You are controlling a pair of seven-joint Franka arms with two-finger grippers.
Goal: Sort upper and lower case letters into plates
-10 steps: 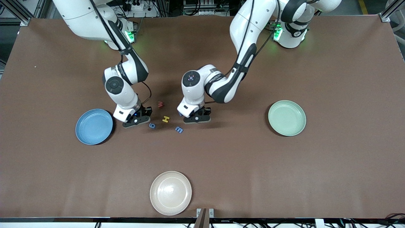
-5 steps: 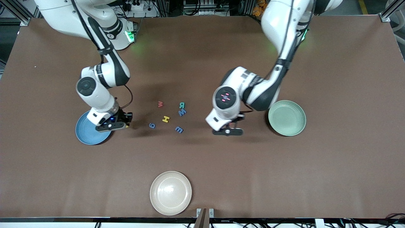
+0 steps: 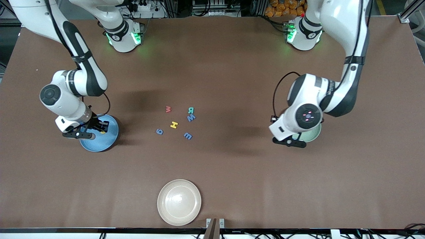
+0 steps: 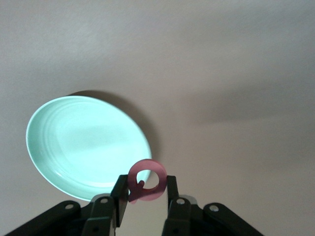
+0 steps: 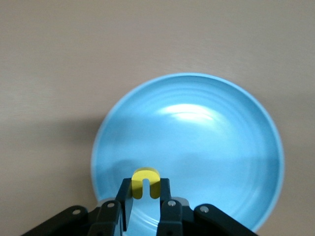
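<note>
Right gripper (image 5: pixel 144 201) clamps a yellow letter (image 5: pixel 145 182) over the blue plate (image 3: pixel 108 141). Left gripper (image 4: pixel 144 204) clamps a red letter (image 4: pixel 146 181) above the table just beside the green plate (image 4: pixel 83 140). Six loose letters lie mid-table between the plates: red w (image 3: pixel 168 109), teal R (image 3: pixel 191 110), blue M (image 3: pixel 191 117), yellow H (image 3: pixel 174 124), blue 6-shape (image 3: pixel 159 131), blue E (image 3: pixel 188 135). Cream plate (image 3: pixel 179 202) sits nearest the front camera, empty.
</note>
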